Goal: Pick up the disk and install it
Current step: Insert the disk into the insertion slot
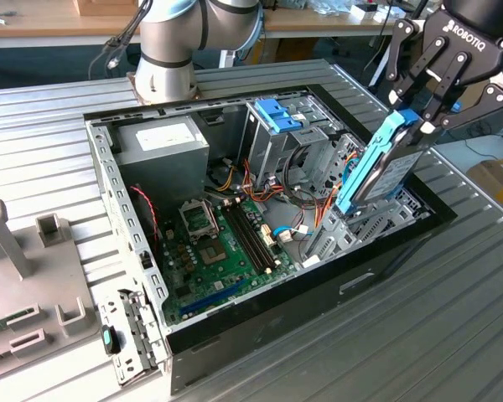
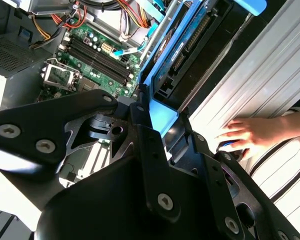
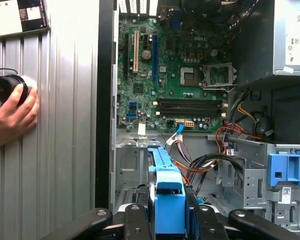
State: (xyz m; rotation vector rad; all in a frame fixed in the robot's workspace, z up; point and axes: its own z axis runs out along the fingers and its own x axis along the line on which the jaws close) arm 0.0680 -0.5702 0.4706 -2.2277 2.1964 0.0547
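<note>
Exterior view, gripper: black fingers clamped on the upper end of the disk, at about 2 o'clock from the middle of the open computer case.
Exterior view, disk: held on edge and tilted, its light-blue rail facing the camera. Its lower end dips into the case by the drive bays, at 3 o'clock from the motherboard.
Exterior view, surroundings: the grey power supply sits at 11 o'clock from the motherboard and the blue clip on the metal cage at 1 o'clock. The case lies on a ribbed metal table.
Second wrist view, gripper: the fingers close on the blue rail end of the disk, which stretches away from them over the case edge.
Second wrist view, person: a hand rests on the ribbed table beside the case.
First wrist view, gripper: the fingers squeeze the blue rail of the disk from both sides, with the motherboard beyond it.
First wrist view, person: a hand cups a black round knob on the table outside the case wall.
</note>
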